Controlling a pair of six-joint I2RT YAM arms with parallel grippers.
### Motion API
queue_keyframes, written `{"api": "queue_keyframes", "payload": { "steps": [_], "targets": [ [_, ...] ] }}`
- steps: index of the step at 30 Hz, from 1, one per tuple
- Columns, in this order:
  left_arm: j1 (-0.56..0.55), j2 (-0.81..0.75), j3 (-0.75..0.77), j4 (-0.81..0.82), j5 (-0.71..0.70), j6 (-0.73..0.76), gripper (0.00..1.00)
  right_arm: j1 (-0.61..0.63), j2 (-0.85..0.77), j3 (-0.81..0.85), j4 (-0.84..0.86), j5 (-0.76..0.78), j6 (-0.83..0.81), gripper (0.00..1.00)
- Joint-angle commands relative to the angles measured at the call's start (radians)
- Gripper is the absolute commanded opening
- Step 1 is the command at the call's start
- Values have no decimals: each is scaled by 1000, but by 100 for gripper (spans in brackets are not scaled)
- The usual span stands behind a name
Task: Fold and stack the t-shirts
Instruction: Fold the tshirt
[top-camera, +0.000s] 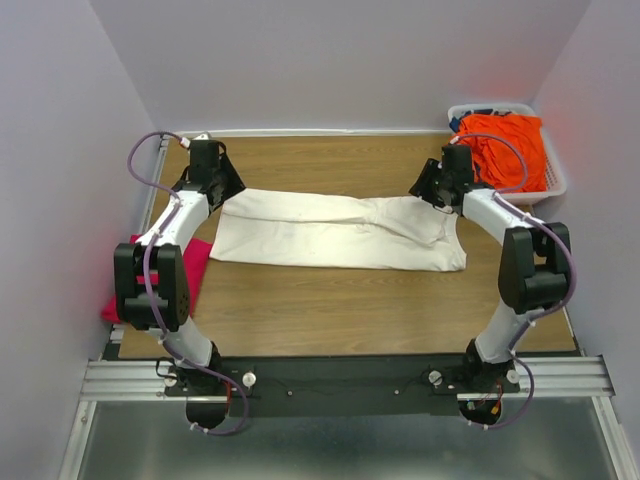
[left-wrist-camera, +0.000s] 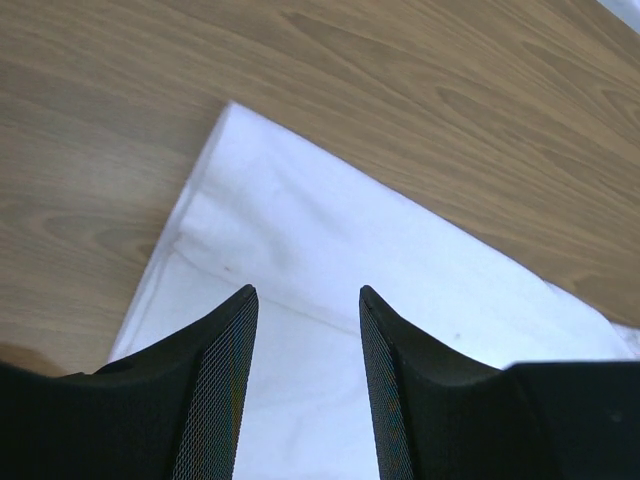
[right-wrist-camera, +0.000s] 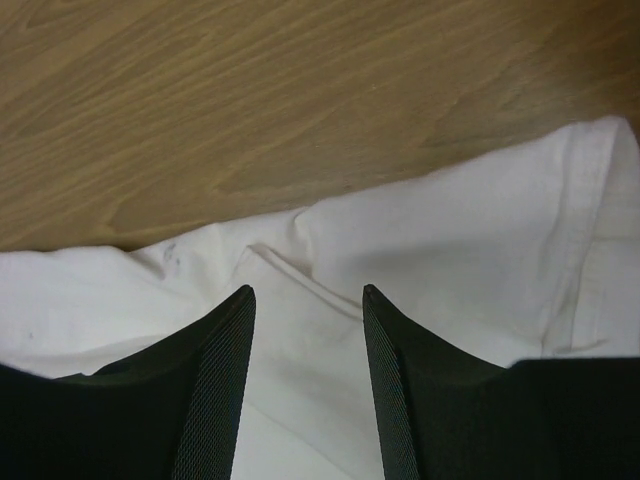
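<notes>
The cream-white t-shirt (top-camera: 335, 231) lies folded into a long band across the middle of the table. My left gripper (top-camera: 222, 186) hovers over its far left corner, jaws open, and only cloth (left-wrist-camera: 330, 250) shows between them. Over the shirt's far right end, where the folded sleeve (right-wrist-camera: 440, 220) lies, my right gripper (top-camera: 432, 184) is also open and empty. The magenta-pink t-shirt (top-camera: 195, 265) lies at the table's left edge, partly hidden by my left arm. A bright orange t-shirt (top-camera: 505, 148) is heaped in the basket.
A white lattice basket (top-camera: 555, 180) stands at the back right corner. Pale walls close in the table at the back and on both sides. Bare wood (top-camera: 340, 310) runs between the white shirt and the arm bases.
</notes>
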Motion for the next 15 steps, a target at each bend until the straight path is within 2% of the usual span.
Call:
{"api": "queue_keyframes", "payload": {
  "steps": [1,9,15],
  "targets": [
    [-55,-75,-12,-24,86,77,53,14,106,78,-16,-82,-63,53],
    [-79,-88,-15,-21,141,129,53,85,240,135,-23,-23,-108,53],
    [-79,-77,-29,-10,167,136,53,100,248,109,-26,-17,-114,53]
  ]
}}
